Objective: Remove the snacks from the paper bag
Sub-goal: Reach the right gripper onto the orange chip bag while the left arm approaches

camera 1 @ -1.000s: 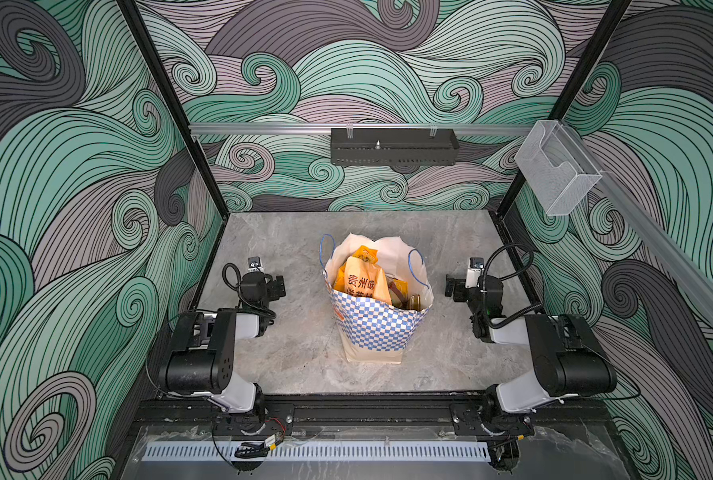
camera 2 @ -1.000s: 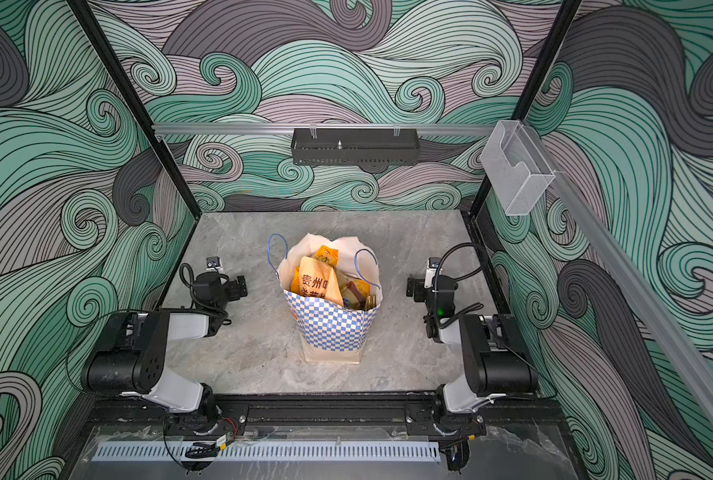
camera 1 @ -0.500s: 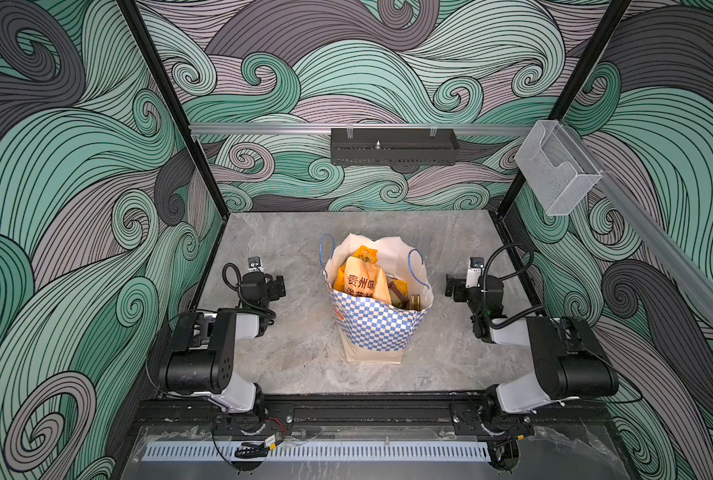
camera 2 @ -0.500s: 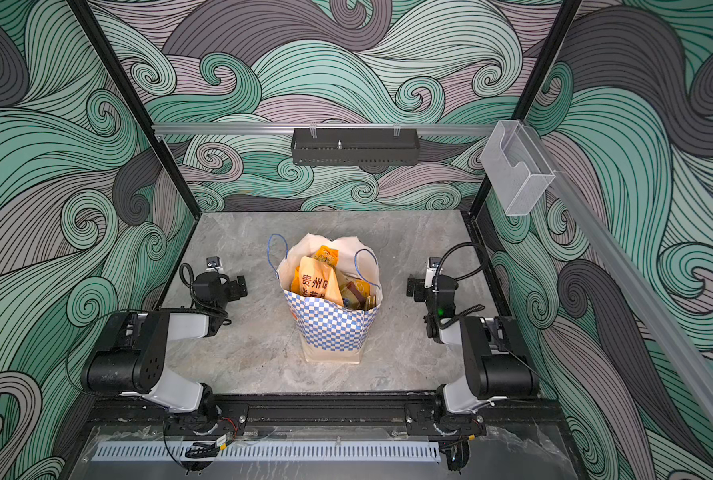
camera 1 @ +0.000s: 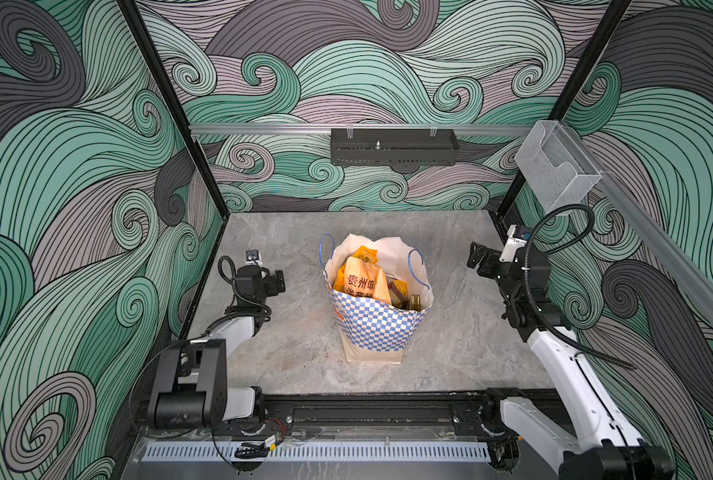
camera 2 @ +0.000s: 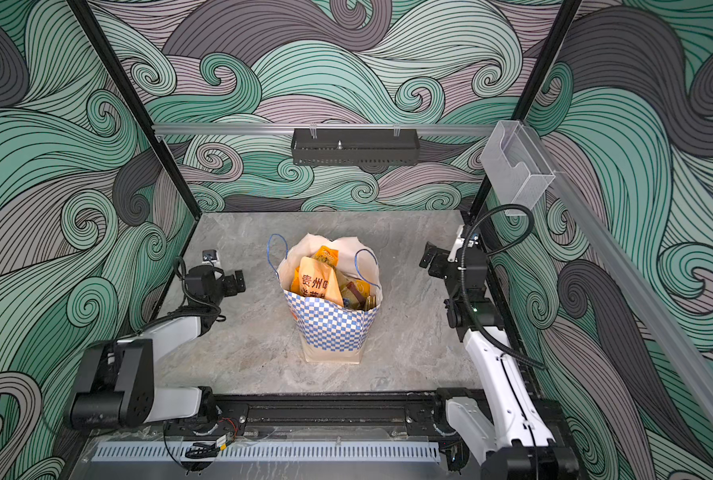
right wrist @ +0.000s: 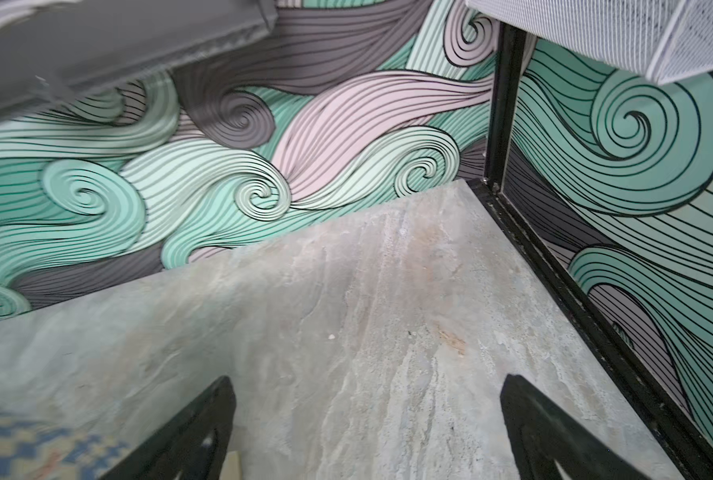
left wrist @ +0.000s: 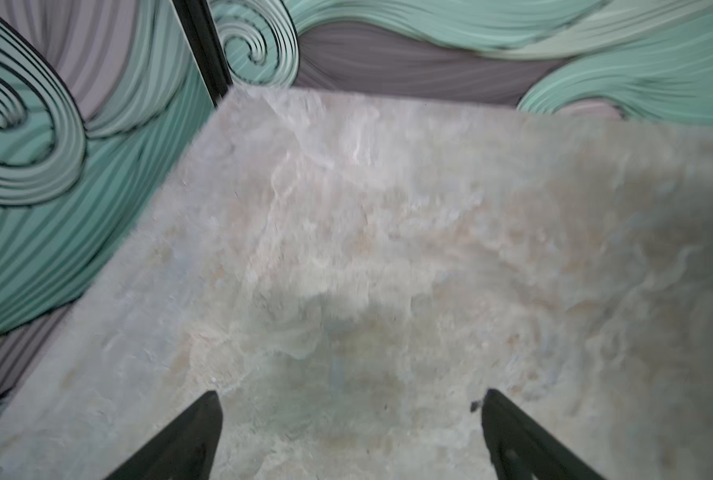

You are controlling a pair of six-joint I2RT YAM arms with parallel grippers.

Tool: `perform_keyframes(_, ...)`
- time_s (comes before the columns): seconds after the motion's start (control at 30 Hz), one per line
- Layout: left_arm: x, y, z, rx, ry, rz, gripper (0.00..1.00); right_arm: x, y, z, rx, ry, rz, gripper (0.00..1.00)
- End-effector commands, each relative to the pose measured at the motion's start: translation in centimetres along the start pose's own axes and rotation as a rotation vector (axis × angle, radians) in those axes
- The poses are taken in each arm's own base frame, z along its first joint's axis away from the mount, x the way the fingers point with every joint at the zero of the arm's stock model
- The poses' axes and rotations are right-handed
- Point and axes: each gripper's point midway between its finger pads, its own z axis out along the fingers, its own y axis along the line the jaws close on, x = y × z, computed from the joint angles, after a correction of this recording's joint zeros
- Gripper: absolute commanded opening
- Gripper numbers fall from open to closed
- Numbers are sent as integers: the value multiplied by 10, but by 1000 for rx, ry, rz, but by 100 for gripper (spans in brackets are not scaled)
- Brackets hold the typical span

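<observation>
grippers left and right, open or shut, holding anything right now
left gripper: open, holding nothing
right gripper: open, holding nothing

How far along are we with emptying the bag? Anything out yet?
Done: nothing. No packet lies on the table; the snacks sit in the upright bag. In hand: nothing. The left gripper and right gripper are open and empty, either side of the bag and apart from it. Left: every packet, probably starting with the orange pouch sticking out on top.
</observation>
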Motion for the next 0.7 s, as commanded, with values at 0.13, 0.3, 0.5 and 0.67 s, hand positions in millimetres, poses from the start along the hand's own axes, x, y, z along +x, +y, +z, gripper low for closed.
perform_keyframes(0.13, -89, -65, -102, 414, -104, -263, 99, -53, 86, -60, -399, 133, 31, 96)
perform_keyframes(0.3, -123, -125, -194, 696, -90, -182, 98, -82, 168, -103, -680, 212, -78, 94)
perform_keyframes(0.5, -120, -168, -298, 1000, -53, 42, 99, -70, 250, -147, -880, 298, -322, 93)
perform_keyframes(0.67, -99, -165, -330, 1035, 58, 124, 98, -27, 294, -144, -882, 417, -527, 93)
